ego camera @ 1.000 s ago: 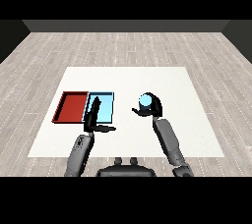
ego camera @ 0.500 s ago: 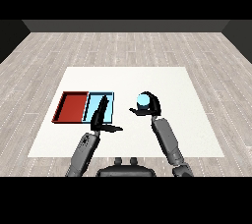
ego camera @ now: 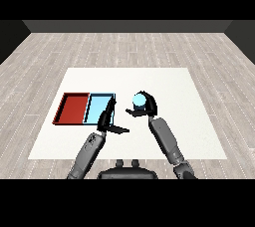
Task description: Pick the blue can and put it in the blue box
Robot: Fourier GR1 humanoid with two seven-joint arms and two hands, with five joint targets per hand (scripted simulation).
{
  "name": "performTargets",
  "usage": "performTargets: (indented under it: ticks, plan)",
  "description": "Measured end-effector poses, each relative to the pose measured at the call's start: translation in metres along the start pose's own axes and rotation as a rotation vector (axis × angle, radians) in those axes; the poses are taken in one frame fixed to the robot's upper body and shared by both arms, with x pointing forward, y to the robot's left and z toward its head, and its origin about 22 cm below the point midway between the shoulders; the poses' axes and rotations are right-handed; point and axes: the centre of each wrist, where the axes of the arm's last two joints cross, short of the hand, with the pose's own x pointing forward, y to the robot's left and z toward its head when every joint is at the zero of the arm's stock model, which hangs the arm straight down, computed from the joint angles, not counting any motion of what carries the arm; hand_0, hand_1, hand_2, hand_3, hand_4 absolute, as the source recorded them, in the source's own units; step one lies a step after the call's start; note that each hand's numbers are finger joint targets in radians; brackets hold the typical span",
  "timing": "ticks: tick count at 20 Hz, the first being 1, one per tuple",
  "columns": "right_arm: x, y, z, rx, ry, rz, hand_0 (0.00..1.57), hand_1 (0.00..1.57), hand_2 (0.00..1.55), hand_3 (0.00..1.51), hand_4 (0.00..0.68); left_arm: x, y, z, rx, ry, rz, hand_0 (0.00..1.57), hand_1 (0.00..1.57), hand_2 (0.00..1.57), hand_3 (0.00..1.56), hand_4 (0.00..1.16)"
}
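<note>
The right hand point(ego camera: 145, 106) has its fingers curled round the blue can point(ego camera: 139, 101), holding it above the white worktop point(ego camera: 174, 96) just to the right of the light blue tray point(ego camera: 98, 109) and apart from it. The left hand point(ego camera: 107, 120) holds nothing: its fingers are straight, reaching up across the right edge of the light blue tray, with the thumb stretched out to the right over the worktop. The red tray point(ego camera: 73, 108) lies touching the light blue tray on its left side, and both lie flat on the worktop.
</note>
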Motion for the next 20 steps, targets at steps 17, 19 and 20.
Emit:
performTargets:
  ticks: [17,19,20]
  plan:
    - [0.010,0.027,0.003,0.054,-0.007,-0.054,1.44,1.44,1.46,1.37,0.553,-0.033,-0.035,-0.019,-0.022,0.090,0.036,0.00,0.00,0.00,0.00,0.00]
    - [0.007,0.026,0.007,0.063,-0.004,-0.057,1.43,1.43,1.46,1.37,0.551,-0.036,-0.041,-0.016,-0.022,0.097,0.039,0.00,0.00,0.00,0.00,0.00]
    - [0.006,0.026,0.005,0.066,-0.005,-0.063,1.45,1.45,1.46,1.37,0.555,-0.037,-0.042,-0.019,-0.019,0.101,0.042,0.00,0.00,0.00,0.00,0.00]
